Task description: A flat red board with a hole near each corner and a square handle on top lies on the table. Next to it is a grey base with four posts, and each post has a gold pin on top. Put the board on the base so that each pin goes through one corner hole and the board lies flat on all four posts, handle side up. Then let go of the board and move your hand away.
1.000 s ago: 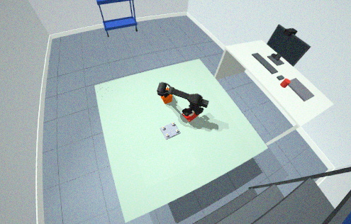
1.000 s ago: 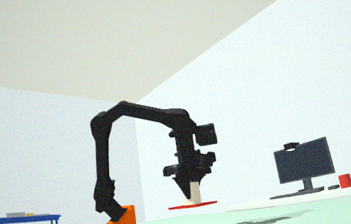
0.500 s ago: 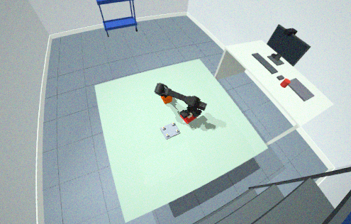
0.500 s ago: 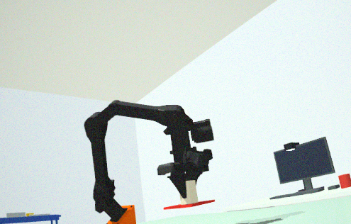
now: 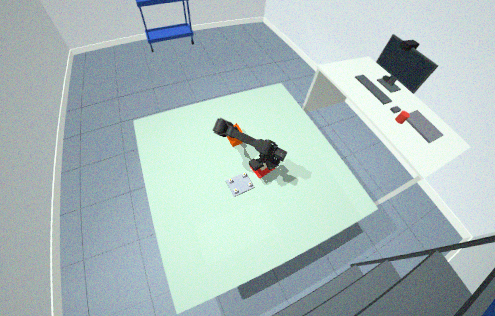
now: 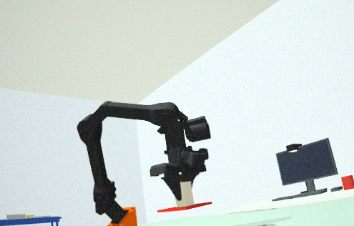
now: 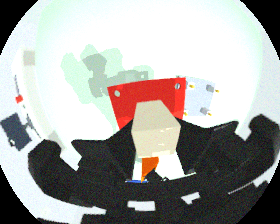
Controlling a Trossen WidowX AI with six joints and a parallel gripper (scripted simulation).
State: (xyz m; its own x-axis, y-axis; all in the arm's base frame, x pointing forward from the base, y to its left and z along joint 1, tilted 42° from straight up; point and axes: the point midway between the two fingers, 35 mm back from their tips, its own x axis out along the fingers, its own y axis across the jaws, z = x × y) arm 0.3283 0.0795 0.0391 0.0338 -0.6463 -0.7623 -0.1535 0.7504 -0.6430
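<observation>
Clamping one beige handle (image 6: 187,194) (image 7: 156,115) in one gripper (image 5: 263,164) (image 6: 187,192) (image 7: 156,131). Holding one red board (image 5: 262,173) (image 6: 169,209) (image 7: 146,90) above one table (image 5: 202,240) (image 6: 262,216), showing two holes in wrist view. Off to one side of one grey base (image 5: 240,185) (image 7: 197,100) with four gold-tipped posts.

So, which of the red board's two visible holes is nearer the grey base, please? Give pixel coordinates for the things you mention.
The right hole (image 7: 177,86) in the wrist view; the left hole (image 7: 117,93) is farther off.

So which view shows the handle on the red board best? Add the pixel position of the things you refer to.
The wrist view: the handle (image 6: 187,194) (image 7: 156,127) sits large and central there, its top and one side visible between the hand's (image 6: 182,193) (image 7: 156,145) fingers. The exterior view shows it upright on the board (image 6: 202,205) (image 7: 141,92), partly behind a finger. From the top, the arm largely hides it.
</observation>
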